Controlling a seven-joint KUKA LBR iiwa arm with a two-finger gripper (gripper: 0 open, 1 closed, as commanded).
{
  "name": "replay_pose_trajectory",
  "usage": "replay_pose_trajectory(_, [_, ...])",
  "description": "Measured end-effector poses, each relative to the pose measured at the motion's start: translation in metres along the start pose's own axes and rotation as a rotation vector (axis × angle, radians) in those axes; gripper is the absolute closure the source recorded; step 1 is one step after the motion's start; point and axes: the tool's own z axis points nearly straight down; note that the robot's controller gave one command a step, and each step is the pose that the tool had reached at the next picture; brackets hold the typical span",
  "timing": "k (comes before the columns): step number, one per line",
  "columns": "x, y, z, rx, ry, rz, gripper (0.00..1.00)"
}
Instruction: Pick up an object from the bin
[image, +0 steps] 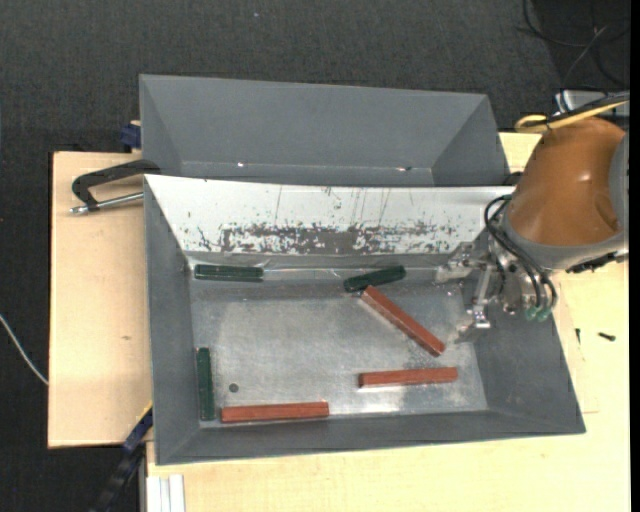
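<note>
My gripper (476, 318) hangs at the bin's right side, its metal fingers pointing down just right of a slanted red-brown stick (402, 320). That stick runs diagonally from the middle back to the right, and its lower end lies close to my fingertips. A dark green stick (375, 280) lies at its upper end by the back wall. Another red-brown stick (408, 378) lies flat below the gripper, toward the front. I see nothing between the fingers.
A third red-brown stick (274, 411) lies along the front wall. One dark green stick (204, 383) stands along the left wall and another (228, 271) lies at the back left. The arm's orange cover sits over the right rim.
</note>
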Motion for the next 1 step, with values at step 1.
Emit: replay_pose_trajectory(1, [-0.0236,-0.0057,0.0831,0.0,0.005,0.078,1.0])
